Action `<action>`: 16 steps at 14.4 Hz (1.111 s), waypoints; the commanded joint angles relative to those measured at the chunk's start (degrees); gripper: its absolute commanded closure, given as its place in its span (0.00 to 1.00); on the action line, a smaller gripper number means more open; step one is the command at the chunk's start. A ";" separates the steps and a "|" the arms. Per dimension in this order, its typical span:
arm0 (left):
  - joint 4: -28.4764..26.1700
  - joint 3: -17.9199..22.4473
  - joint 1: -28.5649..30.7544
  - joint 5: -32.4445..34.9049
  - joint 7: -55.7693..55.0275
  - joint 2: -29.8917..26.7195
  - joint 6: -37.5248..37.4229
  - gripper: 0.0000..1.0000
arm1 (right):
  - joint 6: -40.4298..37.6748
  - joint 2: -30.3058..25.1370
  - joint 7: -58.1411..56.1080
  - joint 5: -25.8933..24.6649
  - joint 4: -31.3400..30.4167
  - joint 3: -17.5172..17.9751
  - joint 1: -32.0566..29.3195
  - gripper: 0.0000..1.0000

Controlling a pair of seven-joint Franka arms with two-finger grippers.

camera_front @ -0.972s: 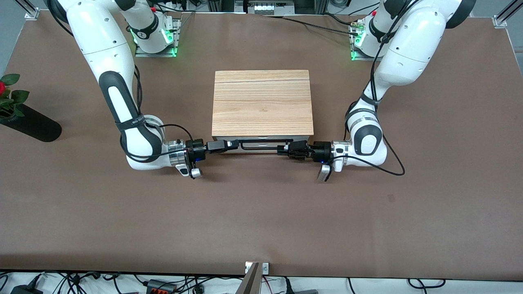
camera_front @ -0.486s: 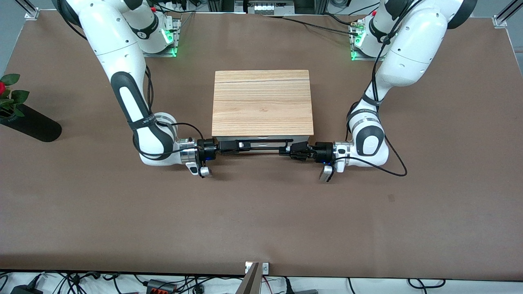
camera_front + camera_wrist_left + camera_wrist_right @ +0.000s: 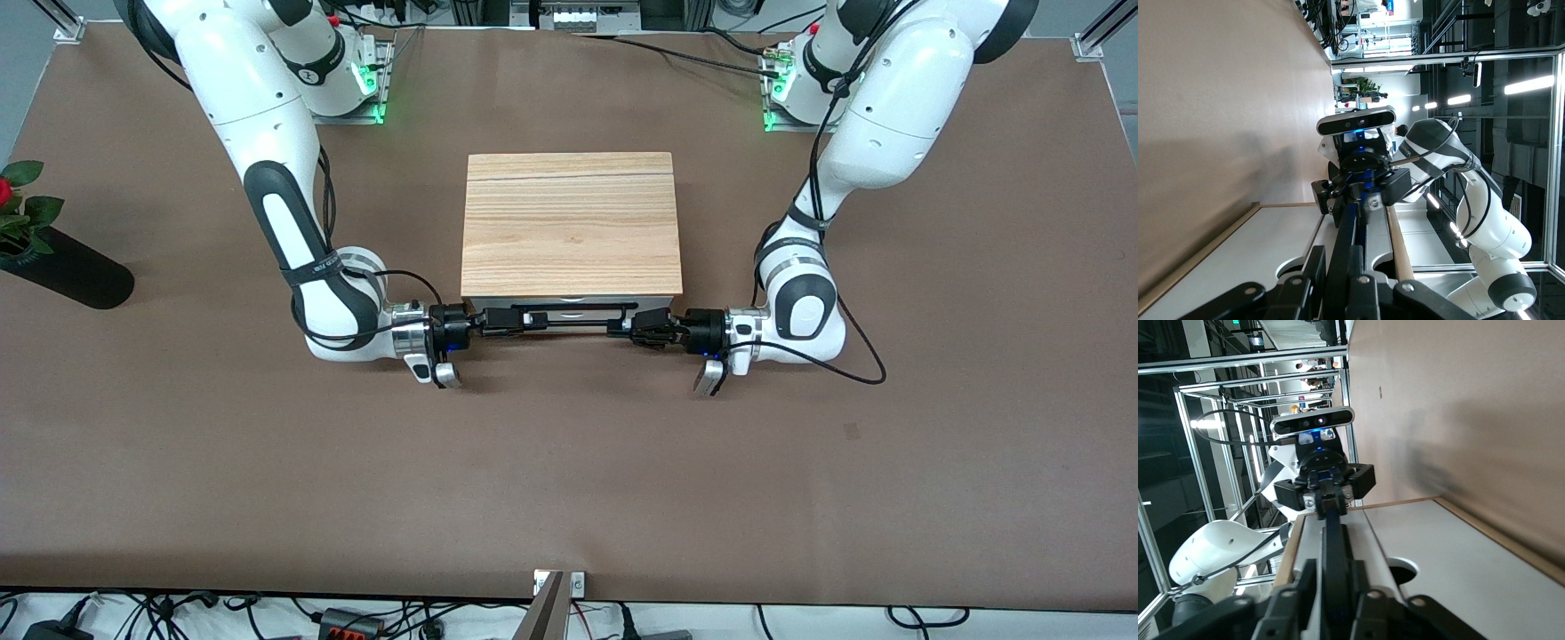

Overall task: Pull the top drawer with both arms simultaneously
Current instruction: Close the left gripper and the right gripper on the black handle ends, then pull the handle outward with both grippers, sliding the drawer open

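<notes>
Left claw [image 3: 622, 328] and right claw [image 3: 503, 321] grip the top drawer [image 3: 569, 313] handle.

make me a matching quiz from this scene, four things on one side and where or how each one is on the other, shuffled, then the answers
Things:
1. left gripper
2. right gripper
3. cabinet's wooden top
4. plant in a black pot

Places or states:
A. at the table edge, at the right arm's end
B. shut on the black bar handle of the top drawer, at the end toward the left arm
C. above the top drawer, between the two arms
D. shut on the black bar handle, at the end toward the right arm

Pairs: 1-B, 2-D, 3-C, 4-A
</notes>
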 commanded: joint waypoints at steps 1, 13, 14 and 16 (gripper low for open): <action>-0.64 -0.13 0.21 -1.30 2.10 0.15 -0.20 0.89 | -0.76 0.43 -2.97 0.57 -0.47 0.37 -0.34 0.86; -0.47 -0.13 0.21 -1.30 2.10 0.15 -0.55 0.99 | -2.34 3.51 -2.27 0.13 3.39 0.02 -2.09 0.94; -0.29 -0.13 0.21 -1.30 2.01 0.15 -0.55 0.99 | -2.25 3.60 -2.19 0.13 3.48 -0.07 -2.09 0.94; 0.23 -0.13 0.39 -1.30 1.84 0.41 -0.46 0.99 | -1.90 3.60 -1.75 -0.39 4.27 -0.07 -2.09 0.94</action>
